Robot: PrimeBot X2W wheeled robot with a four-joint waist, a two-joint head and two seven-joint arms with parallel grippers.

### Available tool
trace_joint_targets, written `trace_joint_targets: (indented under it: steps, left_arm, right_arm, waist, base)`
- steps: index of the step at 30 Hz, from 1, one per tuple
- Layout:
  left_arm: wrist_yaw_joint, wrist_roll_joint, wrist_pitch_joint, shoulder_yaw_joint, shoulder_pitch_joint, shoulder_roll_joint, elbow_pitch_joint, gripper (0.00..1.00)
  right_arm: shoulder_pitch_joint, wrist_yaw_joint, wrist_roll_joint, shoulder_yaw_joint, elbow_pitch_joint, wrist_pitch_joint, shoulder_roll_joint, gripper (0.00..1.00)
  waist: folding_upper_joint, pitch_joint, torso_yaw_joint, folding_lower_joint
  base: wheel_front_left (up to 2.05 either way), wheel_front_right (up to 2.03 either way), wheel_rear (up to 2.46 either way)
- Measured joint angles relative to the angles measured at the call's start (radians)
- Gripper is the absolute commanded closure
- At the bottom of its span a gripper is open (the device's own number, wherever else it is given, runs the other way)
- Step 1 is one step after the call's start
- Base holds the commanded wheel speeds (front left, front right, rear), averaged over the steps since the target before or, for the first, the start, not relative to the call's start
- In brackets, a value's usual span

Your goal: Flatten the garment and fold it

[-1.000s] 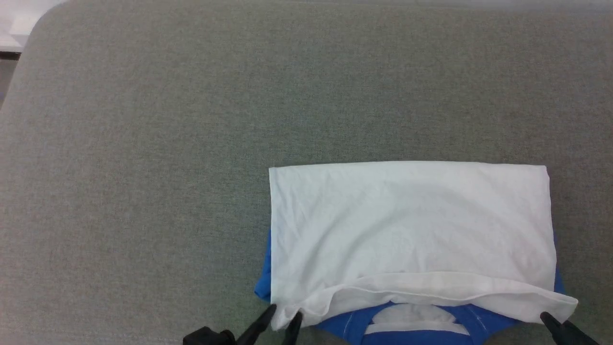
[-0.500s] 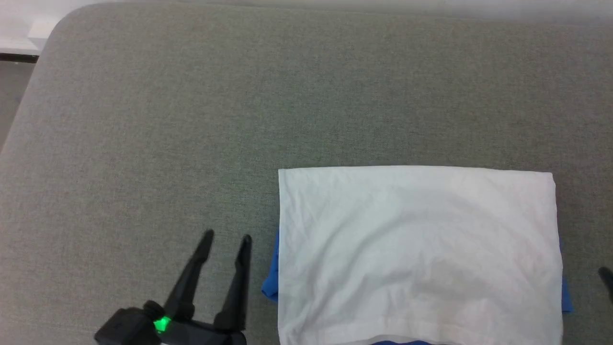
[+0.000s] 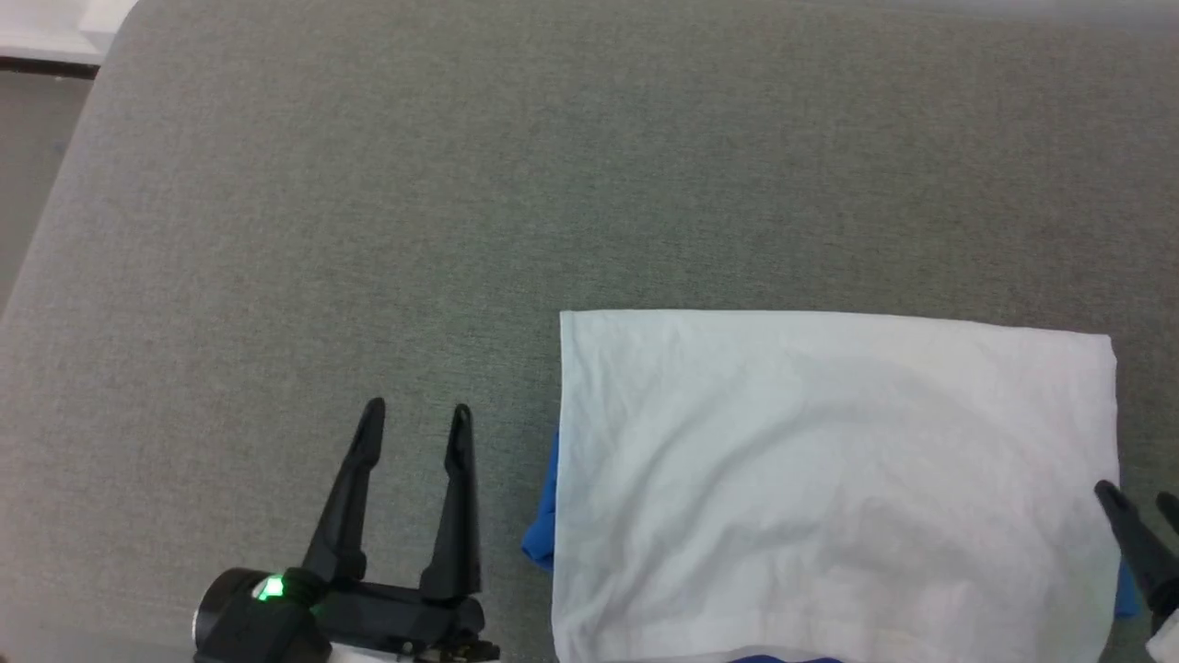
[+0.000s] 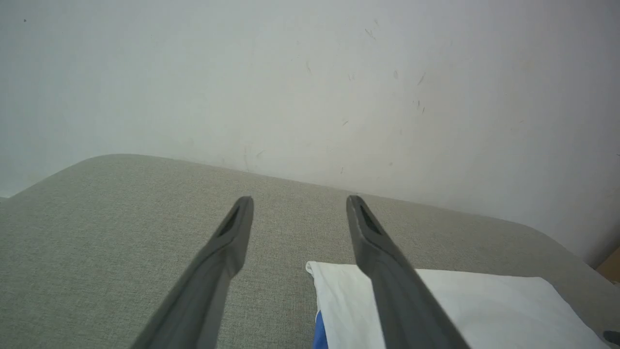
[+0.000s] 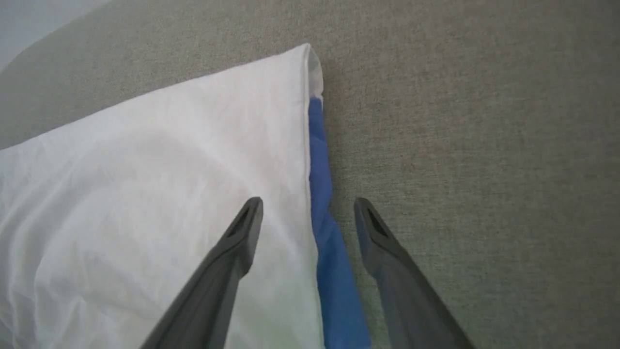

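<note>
T-shirt (image 3: 829, 479), white body folded over blue fabric, lies at four o'clock on the grey cushion (image 3: 322, 184). Left gripper (image 3: 416, 410) gapes empty at its nine o'clock; right gripper (image 5: 307, 201), also spread and empty, hangs over its three o'clock edge. Soft, light, floppy, I judge: pinch the corners.

White garment (image 3: 829, 479), blue edges.
Grey-green fine-weave surface (image 3: 368, 230); left gripper (image 3: 416, 419) black, green light (image 3: 270, 589); wall (image 4: 290, 72) off-white.
</note>
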Motion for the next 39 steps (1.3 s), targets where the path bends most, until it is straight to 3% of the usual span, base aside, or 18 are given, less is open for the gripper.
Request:
trace_joint_targets:
  steps: [9,11,12,22,33,36,39]
  left_arm:
    - [-0.035,0.026,0.000,0.003,0.000,-0.036,0.032,0.00]
    - [-0.044,0.026,0.000,0.007,0.000,-0.040,0.032,0.00]
    - [-0.044,0.028,0.000,0.008,0.000,-0.042,0.032,0.00]
    - [-0.060,0.047,0.000,0.019,0.000,-0.062,0.037,0.00]
    - [-0.078,0.053,0.000,0.016,-0.004,-0.066,0.069,0.00]
    - [-0.079,0.053,0.000,0.017,-0.004,-0.066,0.073,0.00]
    - [-0.079,0.053,0.000,0.017,-0.004,-0.066,0.077,0.00]
  right_arm:
    - [-0.013,0.000,-0.019,0.071,0.125,0.014,-0.062,0.00]
    - [-0.015,0.000,-0.003,0.071,0.137,0.018,-0.068,0.71]
    - [-0.016,0.000,0.003,0.070,0.141,0.019,-0.068,1.00]
    - [-0.087,0.000,0.024,0.050,0.166,-0.022,-0.055,1.00]
    - [-0.174,0.000,-0.022,-0.258,0.296,-0.037,-0.145,1.00]
    - [-0.175,0.000,-0.037,-0.298,0.301,-0.037,-0.150,1.00]
    - [-0.174,0.000,-0.029,-0.270,0.256,-0.007,-0.134,1.00]
  waist:
    - [0.0000,0.017,0.047,0.0000]
    - [0.0000,0.020,0.053,-0.0001]
    - [0.0000,0.021,0.055,0.0000]
    - [0.0000,0.022,0.042,0.0000]
    - [0.0001,0.015,-0.001,0.0000]
    - [0.0001,0.012,-0.002,0.0000]
    - [0.0001,0.010,-0.007,0.0000]
  base:
    - [0.00,0.00,0.00]
    - [0.00,0.00,0.00]
    - [0.00,0.00,0.00]
    - [0.00,0.00,0.00]
    - [0.00,0.00,0.00]
    - [0.00,0.00,0.00]
    - [0.00,0.00,0.00]
